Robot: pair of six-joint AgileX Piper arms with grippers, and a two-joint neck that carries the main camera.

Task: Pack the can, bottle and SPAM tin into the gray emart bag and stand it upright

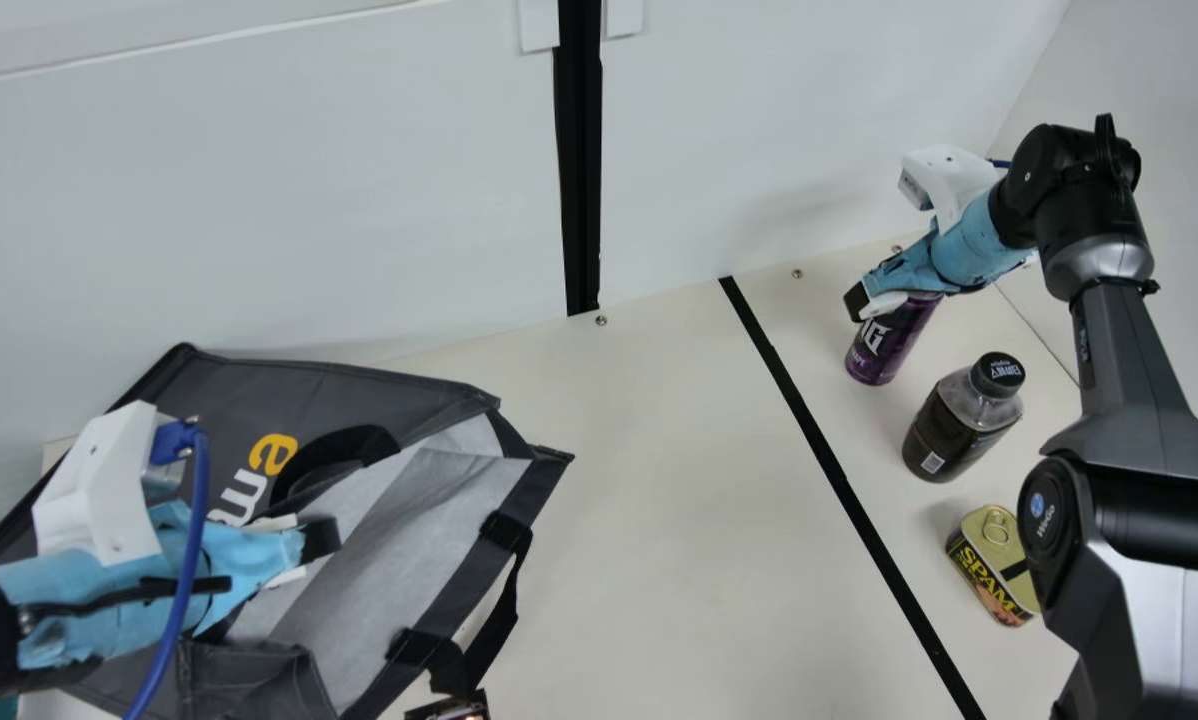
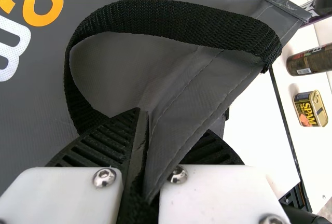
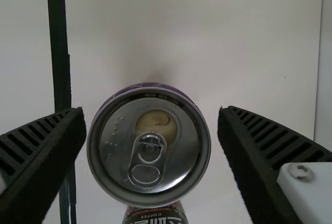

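Observation:
My left gripper (image 1: 309,545) is at the gray bag (image 1: 339,385), which lies tilted with its mouth toward the table's middle. In the left wrist view, my left gripper (image 2: 142,156) is shut on the bag's edge, below a black handle loop (image 2: 171,19). My right gripper (image 1: 874,300) is over the upright purple can (image 1: 884,345). The right wrist view has the can's lid (image 3: 150,146) between the open fingers of my right gripper (image 3: 153,130), with gaps on both sides. Nearer than the can stand the dark bottle (image 1: 959,425) and the SPAM tin (image 1: 994,570).
A black tape line (image 1: 839,480) crosses the cream table (image 1: 649,500) between the bag and the three goods. A white wall (image 1: 359,200) rises behind the bag. My right arm's lower links pass close beside the bottle and tin.

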